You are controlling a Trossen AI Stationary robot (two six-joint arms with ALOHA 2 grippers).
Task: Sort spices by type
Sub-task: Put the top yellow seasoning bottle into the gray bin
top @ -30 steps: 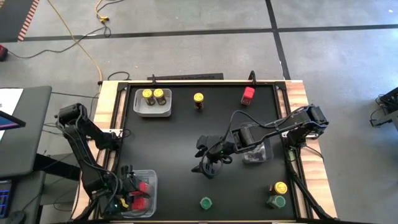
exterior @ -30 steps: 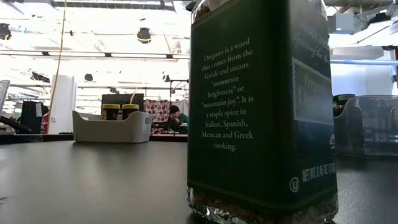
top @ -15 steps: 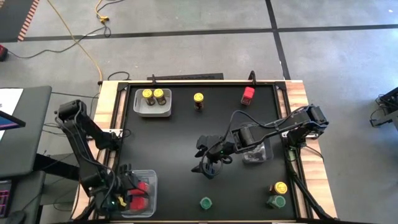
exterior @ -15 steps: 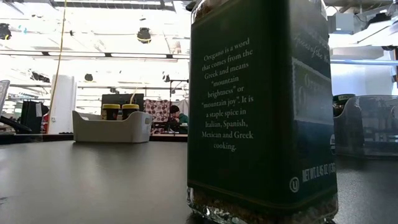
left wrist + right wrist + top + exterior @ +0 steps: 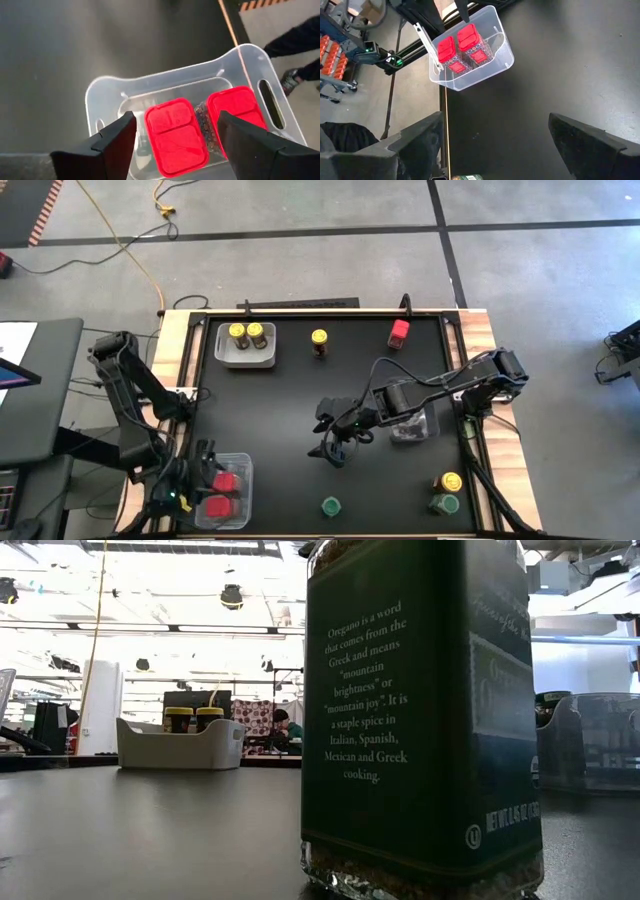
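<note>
Two red blocky spices lie side by side in a clear bin at the table's near left corner. My left gripper is open just above and left of that bin. My right gripper hangs open over the table's middle, touching nothing. Two yellow-lidded jars stand in a grey bin at the far left. A loose yellow-lidded jar and a red spice stand near the far edge. A green-lidded jar stands at the near edge, filling the low view.
A second clear bin sits under my right forearm, also visible in the low view. A yellow-lidded jar and a green-lidded jar stand at the near right corner. Bare black tabletop lies between the bins.
My left gripper has risen a little above the clear bin. Both red spices now show uncovered in the bin. My right arm has kept still.
</note>
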